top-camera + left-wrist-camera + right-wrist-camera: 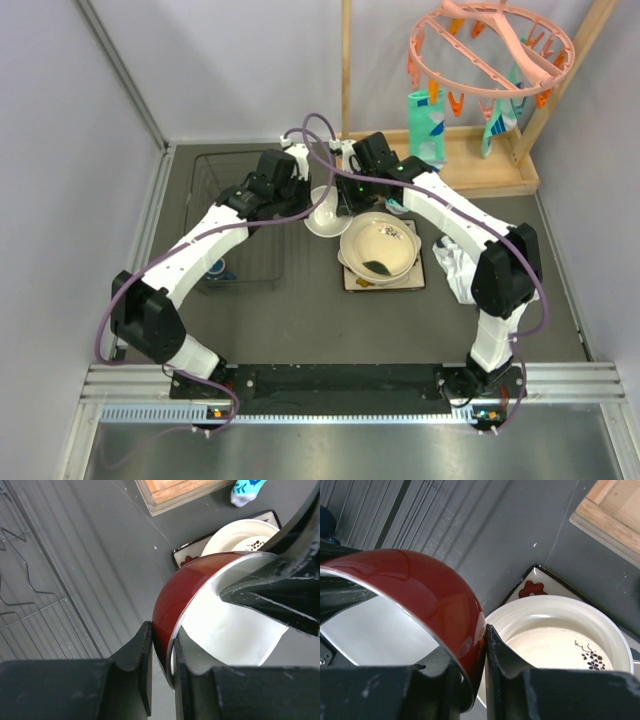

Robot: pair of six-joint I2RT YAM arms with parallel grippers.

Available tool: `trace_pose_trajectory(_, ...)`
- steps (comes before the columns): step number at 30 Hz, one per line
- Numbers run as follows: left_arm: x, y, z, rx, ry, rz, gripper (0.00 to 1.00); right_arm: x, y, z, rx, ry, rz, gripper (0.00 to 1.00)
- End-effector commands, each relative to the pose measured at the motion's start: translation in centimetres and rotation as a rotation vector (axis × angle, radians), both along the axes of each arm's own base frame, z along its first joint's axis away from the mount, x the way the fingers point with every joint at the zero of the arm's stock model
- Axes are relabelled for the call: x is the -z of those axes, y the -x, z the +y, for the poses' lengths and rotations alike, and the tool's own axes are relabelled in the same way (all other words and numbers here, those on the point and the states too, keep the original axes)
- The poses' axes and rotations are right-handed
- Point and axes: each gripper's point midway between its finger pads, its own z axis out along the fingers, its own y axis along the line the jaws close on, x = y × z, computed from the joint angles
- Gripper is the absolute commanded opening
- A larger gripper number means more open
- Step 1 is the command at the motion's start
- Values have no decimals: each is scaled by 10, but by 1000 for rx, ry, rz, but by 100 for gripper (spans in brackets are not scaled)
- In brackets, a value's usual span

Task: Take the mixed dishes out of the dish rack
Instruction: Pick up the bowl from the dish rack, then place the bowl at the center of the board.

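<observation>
A small bowl point(324, 213), red outside point(180, 595) and white inside, hangs tilted just right of the black wire dish rack point(235, 225). My left gripper point(305, 197) is shut on its rim point(162, 632) from the left. My right gripper point(345, 197) is shut on the opposite rim point(482, 630), and the bowl's red wall point(420, 580) fills much of that view's left side. A large cream dish point(380, 248) sits on the square floral plate point(352, 281) to the right. A dark blue mug point(218, 268) sits at the rack's near end.
A wooden frame point(480, 165) with a pink peg hanger point(490, 45) and a teal sock point(425, 120) stands at the back right. A white cloth point(455, 262) lies right of the square plate. Grey walls close in both sides.
</observation>
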Motion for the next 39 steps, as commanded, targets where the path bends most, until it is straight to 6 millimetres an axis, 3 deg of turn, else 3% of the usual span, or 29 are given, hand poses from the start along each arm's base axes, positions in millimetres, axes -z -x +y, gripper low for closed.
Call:
trace_pose_trajectory(1, -47, -15, 4, 1, 71, -173, 11, -9, 18, 11, -187, -14, -39, 0)
trace_pose_trajectory(10, -53, -15, 15, -14, 43, -216, 67, -5, 20, 8, -188, -4, -26, 0)
trace_pose_trajectory(15, -66, -15, 27, -39, 27, -266, 81, -4, 21, 6, -192, 9, -29, 0)
trace_pose_trajectory(19, -76, -14, 39, -64, 18, -302, 85, -6, 26, -7, -192, 32, -29, 0)
trace_pose_trajectory(27, -92, -10, 60, -60, 6, -352, 90, 3, 41, -63, -184, 124, -7, 0)
trace_pose_trajectory(39, -68, -9, 75, 6, -3, -281, 90, 12, 101, -136, -282, 247, 12, 0)
